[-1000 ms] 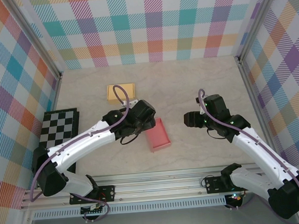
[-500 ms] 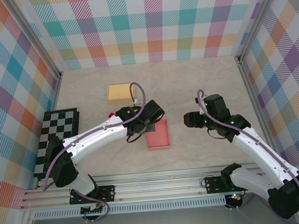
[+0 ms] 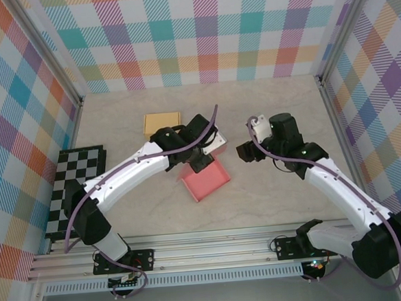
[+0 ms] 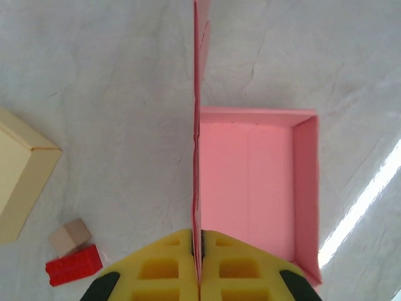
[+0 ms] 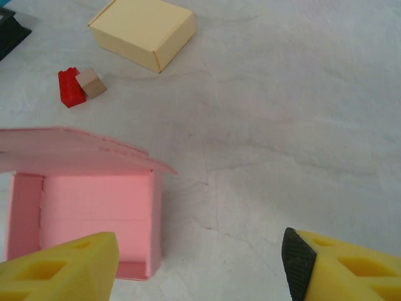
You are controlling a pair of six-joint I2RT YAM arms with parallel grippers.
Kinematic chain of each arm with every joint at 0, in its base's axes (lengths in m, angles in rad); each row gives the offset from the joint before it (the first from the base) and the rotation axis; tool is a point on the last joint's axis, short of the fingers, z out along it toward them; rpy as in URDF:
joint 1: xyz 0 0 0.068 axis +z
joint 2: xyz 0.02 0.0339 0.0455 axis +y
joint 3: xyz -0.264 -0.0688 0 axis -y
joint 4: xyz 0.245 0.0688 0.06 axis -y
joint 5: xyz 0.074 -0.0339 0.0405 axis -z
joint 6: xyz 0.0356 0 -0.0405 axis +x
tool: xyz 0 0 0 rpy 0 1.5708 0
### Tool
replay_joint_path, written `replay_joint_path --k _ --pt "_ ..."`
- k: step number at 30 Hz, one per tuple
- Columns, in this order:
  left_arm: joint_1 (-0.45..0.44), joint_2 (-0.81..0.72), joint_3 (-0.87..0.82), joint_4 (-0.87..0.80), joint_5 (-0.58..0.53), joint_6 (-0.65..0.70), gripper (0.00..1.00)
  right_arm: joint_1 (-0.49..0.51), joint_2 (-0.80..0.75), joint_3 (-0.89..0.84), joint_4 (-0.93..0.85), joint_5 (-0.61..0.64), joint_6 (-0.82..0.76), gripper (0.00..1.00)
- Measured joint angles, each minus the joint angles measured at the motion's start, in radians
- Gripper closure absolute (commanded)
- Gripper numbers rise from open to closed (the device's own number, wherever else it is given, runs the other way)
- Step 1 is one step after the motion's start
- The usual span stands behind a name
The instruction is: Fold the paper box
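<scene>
Left wrist view shows your left gripper (image 4: 198,237) pinched together on the free edge of the lid flap (image 4: 195,94) of the pink paper box (image 4: 247,182). The flap stands edge-on and runs straight ahead from the fingertips. The open tray (image 4: 304,188) of the box lies on the table (image 4: 113,94), just ahead and to the right of that gripper, joined to the flap along its near-side wall.

Your right gripper (image 5: 200,251) hangs with its fingers wide apart and nothing between them. The tray sits ahead and to its left, with the flap leaning over it.

Treat this as thin card, very light and floppy except along its creases. It will likely buckle if you squeeze or push across the sheet, and the whole tray may slide or lift off the smooth tabletop as you swing the flap. Your present hold near the flap's outer edge looks sound, so guide rather than force it. If it skates, brace a tray wall with the free gripper.

The yellow box (image 5: 144,28) and red brick (image 5: 70,88) lie well beyond.
</scene>
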Motion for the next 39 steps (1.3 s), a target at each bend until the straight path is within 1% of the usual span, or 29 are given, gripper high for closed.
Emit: replay_joint_path --k 2,4,7,9,12,16,23,30,31,35,37,39 --pt "0.029 0.000 -0.006 0.003 0.050 0.082 1.00 -0.021 0.024 -0.012 0.055 -0.065 -0.082 0.32" --pt "0.058 -0.003 -0.013 0.022 0.097 0.159 1.00 -0.047 0.040 -0.046 0.127 -0.143 -0.174 0.33" --pt "0.084 -0.024 -0.053 0.055 0.152 0.244 1.00 -0.093 0.066 -0.108 0.228 -0.252 -0.306 0.32" --pt "0.093 -0.045 -0.090 0.071 0.188 0.290 1.00 -0.125 0.115 -0.117 0.261 -0.306 -0.393 0.32" --pt "0.100 -0.071 -0.130 0.088 0.232 0.349 1.00 -0.158 0.226 -0.079 0.256 -0.357 -0.503 0.33" --pt "0.105 -0.077 -0.142 0.114 0.266 0.395 1.00 -0.171 0.349 0.011 0.200 -0.433 -0.612 0.33" --pt "0.112 -0.077 -0.142 0.158 0.278 0.421 1.00 -0.138 0.365 0.022 0.147 -0.563 -0.705 0.33" --pt "0.118 -0.077 -0.153 0.174 0.277 0.423 1.00 -0.087 0.367 0.033 0.082 -0.626 -0.734 0.33" --pt "0.118 -0.077 -0.153 0.175 0.278 0.423 1.00 -0.085 0.367 0.033 0.081 -0.636 -0.733 0.35" --pt "0.118 -0.077 -0.153 0.179 0.297 0.416 1.00 -0.075 0.367 0.033 0.077 -0.671 -0.729 0.47" --pt "0.119 -0.077 -0.153 0.181 0.306 0.415 1.00 -0.064 0.370 0.041 0.058 -0.683 -0.731 0.50" --pt "0.119 -0.077 -0.153 0.181 0.312 0.415 1.00 -0.053 0.381 0.059 0.034 -0.695 -0.737 0.59"
